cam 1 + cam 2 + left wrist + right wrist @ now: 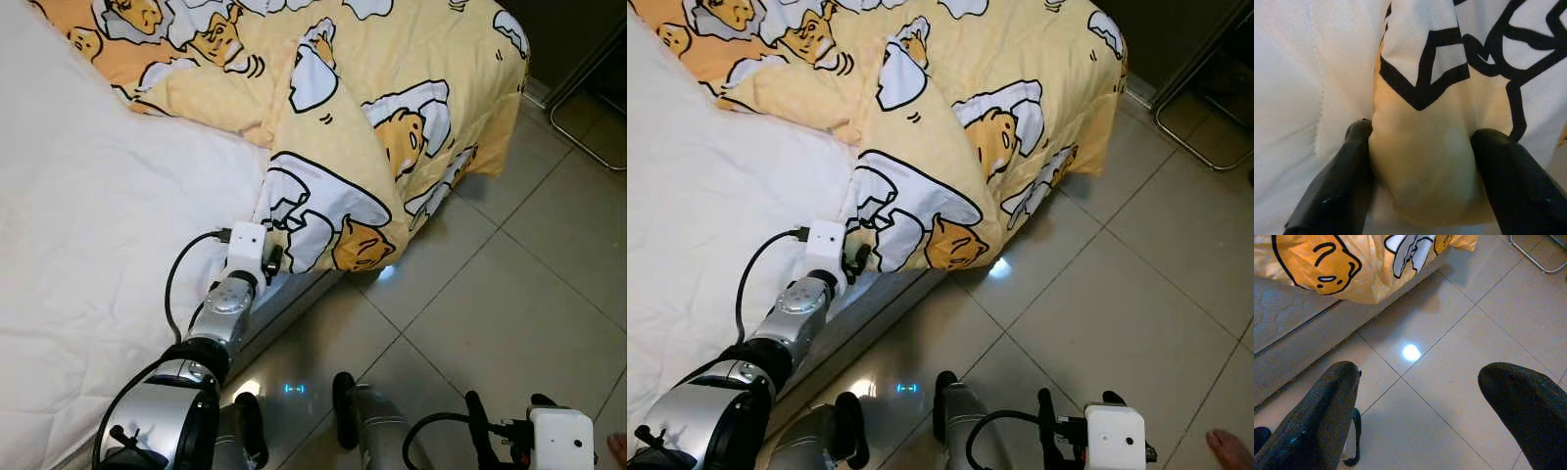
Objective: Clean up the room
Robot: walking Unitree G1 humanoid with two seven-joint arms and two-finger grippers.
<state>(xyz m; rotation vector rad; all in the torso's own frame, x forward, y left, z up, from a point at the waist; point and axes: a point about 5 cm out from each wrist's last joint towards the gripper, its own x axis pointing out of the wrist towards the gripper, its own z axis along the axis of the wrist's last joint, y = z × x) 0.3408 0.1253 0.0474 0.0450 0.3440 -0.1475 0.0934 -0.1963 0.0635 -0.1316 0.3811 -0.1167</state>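
At the bed's near edge: left end effector (1420, 147) grips the yellow cartoon duvet (392, 108) corner.
Duvet lies bunched ahead toward the bed's far end; right end effector (1420, 406) hangs wide open over floor tiles (490, 304).

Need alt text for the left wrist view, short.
The left hand has its two black fingers closed around a fold of the yellow quilt with bold black cartoon outlines. White bed sheet lies beside and beneath the fold.
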